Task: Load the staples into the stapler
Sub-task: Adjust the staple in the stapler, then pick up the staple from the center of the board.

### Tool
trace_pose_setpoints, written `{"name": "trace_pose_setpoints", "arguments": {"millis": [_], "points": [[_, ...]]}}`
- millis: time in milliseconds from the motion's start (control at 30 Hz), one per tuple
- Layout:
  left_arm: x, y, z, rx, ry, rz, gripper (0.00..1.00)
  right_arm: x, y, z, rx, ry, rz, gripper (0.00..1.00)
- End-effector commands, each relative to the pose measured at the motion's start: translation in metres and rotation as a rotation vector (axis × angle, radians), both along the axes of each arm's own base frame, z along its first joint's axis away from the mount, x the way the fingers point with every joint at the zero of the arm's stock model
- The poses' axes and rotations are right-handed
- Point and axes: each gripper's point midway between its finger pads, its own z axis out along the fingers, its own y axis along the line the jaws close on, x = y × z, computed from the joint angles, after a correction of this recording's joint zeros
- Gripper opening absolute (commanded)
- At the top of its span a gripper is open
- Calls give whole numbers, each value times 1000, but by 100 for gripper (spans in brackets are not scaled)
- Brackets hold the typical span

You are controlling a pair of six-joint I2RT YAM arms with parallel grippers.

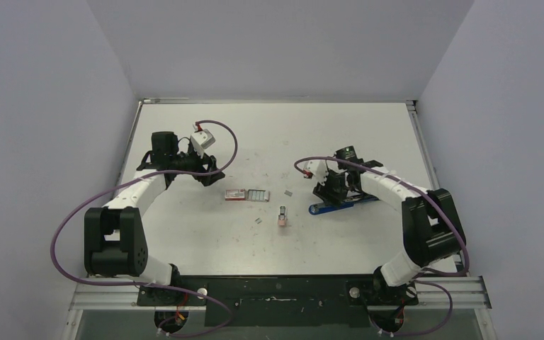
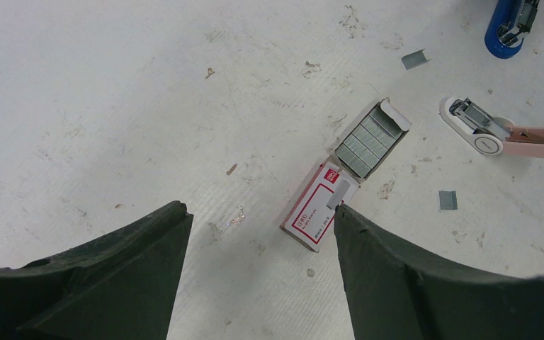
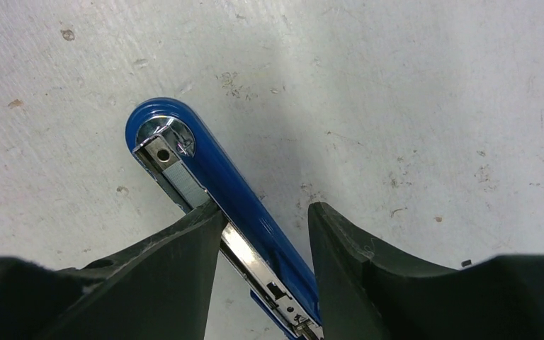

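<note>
The blue stapler (image 3: 216, 166) lies open on the table, its metal channel up, with a grey strip of staples (image 3: 182, 180) in the front end. My right gripper (image 3: 265, 211) straddles it with the fingers apart; the left finger touches the channel edge and the right fingertip stands clear. From above, the stapler (image 1: 343, 204) lies under the right gripper (image 1: 329, 191). The red-and-white staples box (image 2: 321, 205) lies slid open, its tray of staples (image 2: 368, 140) showing. My left gripper (image 2: 258, 211) hovers open just left of the box, holding nothing.
A small pink and white stapler (image 2: 499, 138) lies right of the box; from above it (image 1: 282, 216) sits in the middle of the table. Loose staple strips (image 2: 414, 59) (image 2: 448, 200) are scattered nearby. The table's walls stand far off.
</note>
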Motion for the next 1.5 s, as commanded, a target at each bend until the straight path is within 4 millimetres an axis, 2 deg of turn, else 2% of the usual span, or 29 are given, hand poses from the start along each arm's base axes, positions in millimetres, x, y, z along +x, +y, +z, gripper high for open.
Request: {"name": "trace_pose_setpoints", "arguments": {"millis": [0, 367, 533, 733, 1000, 1167, 1467], "points": [[7, 0, 13, -13, -64, -10, 72, -25, 6, -11, 43, 175, -31, 50], [6, -2, 14, -24, -65, -14, 72, -24, 6, -8, 126, 239, -84, 54], [6, -2, 16, -22, -72, -13, 72, -12, -6, -6, 66, 172, -97, 55], [7, -1, 17, -20, -75, -13, 72, -3, -14, 7, 23, 107, -59, 55], [8, -1, 17, -13, -74, -14, 72, 4, -13, 23, 10, 79, -11, 54], [9, -1, 18, -12, -75, -14, 72, 8, -3, 36, 58, 79, 12, 54], [11, 0, 22, -20, -79, -3, 73, 18, 33, 65, 208, 91, 21, 54]]}}
